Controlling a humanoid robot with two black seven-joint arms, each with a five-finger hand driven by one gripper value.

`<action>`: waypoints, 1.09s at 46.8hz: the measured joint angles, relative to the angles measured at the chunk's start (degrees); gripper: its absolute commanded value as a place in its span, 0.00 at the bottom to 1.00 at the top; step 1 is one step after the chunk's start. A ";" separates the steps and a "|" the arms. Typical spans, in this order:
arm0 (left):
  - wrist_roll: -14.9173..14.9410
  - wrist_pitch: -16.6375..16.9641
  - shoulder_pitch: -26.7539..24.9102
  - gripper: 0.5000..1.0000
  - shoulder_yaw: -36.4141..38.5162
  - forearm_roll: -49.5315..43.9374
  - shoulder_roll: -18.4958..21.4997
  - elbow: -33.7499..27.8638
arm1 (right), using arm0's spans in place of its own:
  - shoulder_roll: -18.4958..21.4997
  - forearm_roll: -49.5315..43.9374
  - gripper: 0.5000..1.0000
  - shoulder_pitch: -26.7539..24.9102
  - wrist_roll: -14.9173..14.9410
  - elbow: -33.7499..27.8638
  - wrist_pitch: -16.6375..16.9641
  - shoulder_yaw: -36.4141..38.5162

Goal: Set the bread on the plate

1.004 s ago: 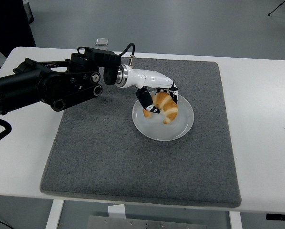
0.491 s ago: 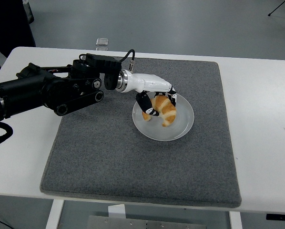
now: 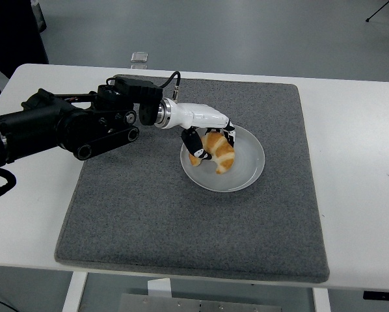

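Reaching in from left, left hand (image 3: 207, 138) over left part of plate (image 3: 250, 170). Fingers (image 3: 196, 147) curled around bread (image 3: 218, 152), black tips on its left and far sides. Bread: golden croissant, inside plate rim, left of centre. Plate on grey mat (image 3: 149, 214), mat on white tabletop (image 3: 357, 195).

You see a rough, matt grey felt-like mat (image 3: 181, 214) on a smooth white table (image 3: 363, 162). The plate (image 3: 246, 174) looks glossy and smooth, the bread (image 3: 220, 155) golden with a crusty sheen. The left hand (image 3: 207, 140) has a glossy white plastic shell.
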 measured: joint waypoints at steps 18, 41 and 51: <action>0.00 0.54 0.11 0.79 -0.03 -1.60 -0.83 0.84 | 0.00 0.01 0.90 0.00 0.00 0.00 0.00 0.00; 0.01 0.47 -0.34 0.99 -4.93 -16.88 -1.67 1.05 | 0.00 0.01 0.90 0.00 0.00 0.00 0.00 0.00; 0.00 -0.13 -1.02 0.99 -10.74 -32.84 -0.83 1.17 | 0.00 0.01 0.90 0.00 0.00 0.00 0.00 0.00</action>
